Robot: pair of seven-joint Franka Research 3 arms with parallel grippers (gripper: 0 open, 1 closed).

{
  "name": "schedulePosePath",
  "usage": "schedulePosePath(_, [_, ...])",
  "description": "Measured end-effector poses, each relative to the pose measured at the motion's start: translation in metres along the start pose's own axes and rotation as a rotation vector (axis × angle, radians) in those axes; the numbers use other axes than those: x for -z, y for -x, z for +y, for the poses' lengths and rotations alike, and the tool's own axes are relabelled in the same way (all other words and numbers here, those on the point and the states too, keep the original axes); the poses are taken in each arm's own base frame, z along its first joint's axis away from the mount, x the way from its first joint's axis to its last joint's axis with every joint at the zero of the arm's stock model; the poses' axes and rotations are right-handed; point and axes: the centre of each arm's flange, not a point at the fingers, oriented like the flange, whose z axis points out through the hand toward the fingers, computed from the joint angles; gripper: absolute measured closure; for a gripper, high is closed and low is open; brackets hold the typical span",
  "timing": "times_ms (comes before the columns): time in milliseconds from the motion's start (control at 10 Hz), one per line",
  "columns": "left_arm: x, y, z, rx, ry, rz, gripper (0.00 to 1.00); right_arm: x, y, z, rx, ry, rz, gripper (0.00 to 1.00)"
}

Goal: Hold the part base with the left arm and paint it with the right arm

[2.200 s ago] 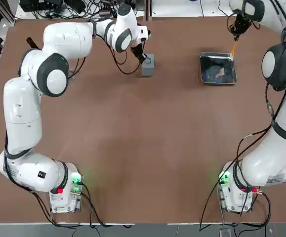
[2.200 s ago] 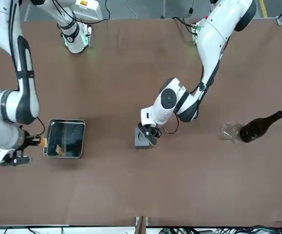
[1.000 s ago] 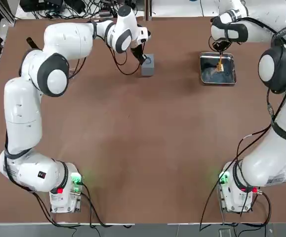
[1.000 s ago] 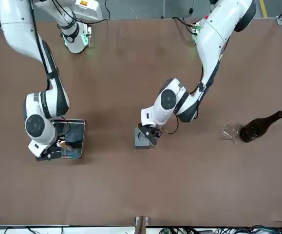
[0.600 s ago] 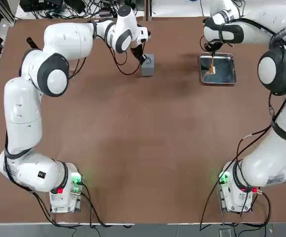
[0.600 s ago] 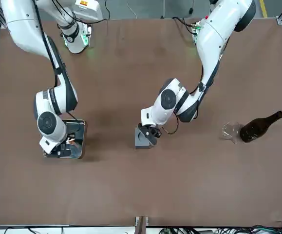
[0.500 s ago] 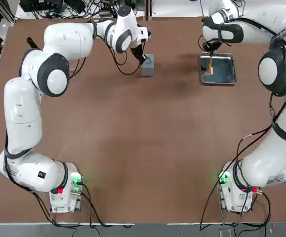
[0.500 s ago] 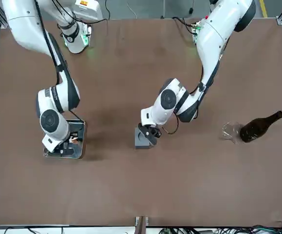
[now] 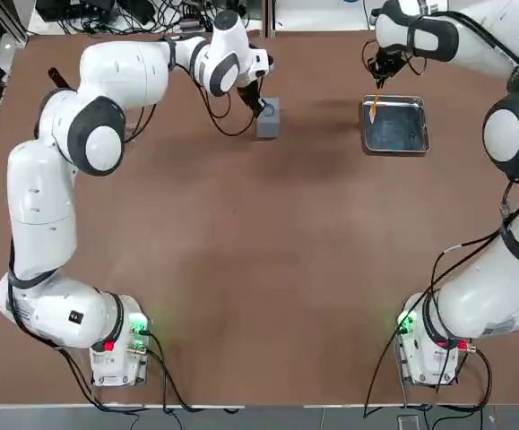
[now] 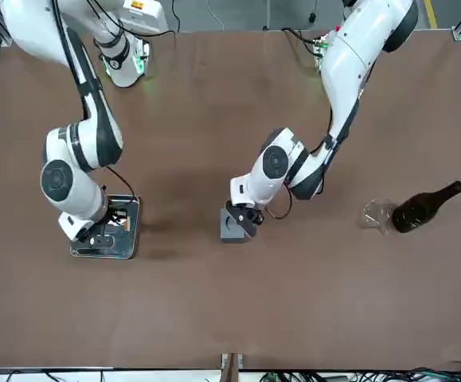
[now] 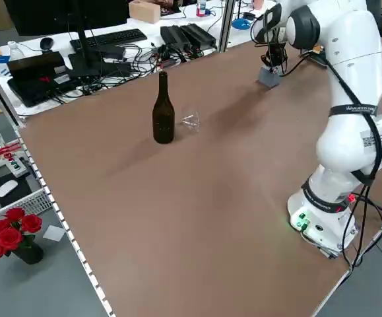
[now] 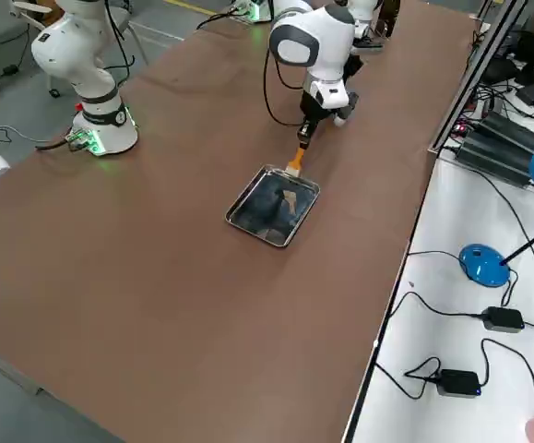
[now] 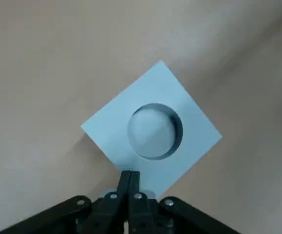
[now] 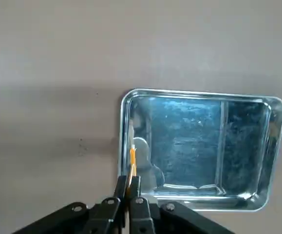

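At the front view's left, the right claw (image 14: 129, 179) is clamped on an orange-handled brush (image 14: 133, 157) over the metal tray (image 14: 179, 136). At centre, the left claw (image 13: 130, 174), fingers together, overlaps the grey part base's (image 13: 194, 131) corner, contact unclear; at right, a dark bottle (image 10: 423, 212) stands on the desk (image 10: 294, 302).

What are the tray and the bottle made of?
The tray looks like shiny metal, because its rim has bright glints and its floor reflects light. The bottle is dark brown and smooth, probably glass, going by its long thin neck and soft shine, though dark plastic could look similar.
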Motion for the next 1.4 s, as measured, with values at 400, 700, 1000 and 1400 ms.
schedulePosePath(400, [0.0, 0.0, 0.0, 0.0, 0.0, 0.0, 0.97, -0.035, 0.005, 0.059, 0.09, -0.046, 0.027, 0.96])
schedulePosePath(700, [0.0, 0.0, 0.0, 0.0, 0.0, 0.0, 0.97, -0.041, 0.007, 0.105, 0.155, -0.059, 0.029, 0.96])
schedulePosePath(1000, [0.0, 0.0, 0.0, 0.0, 0.0, 0.0, 0.97, -0.055, 0.008, 0.15, 0.223, -0.026, 0.044, 0.96])
schedulePosePath(1400, [0.0, 0.0, 0.0, 0.0, 0.0, 0.0, 0.97, -0.065, 0.009, 0.181, 0.293, 0.004, 0.053, 0.96])
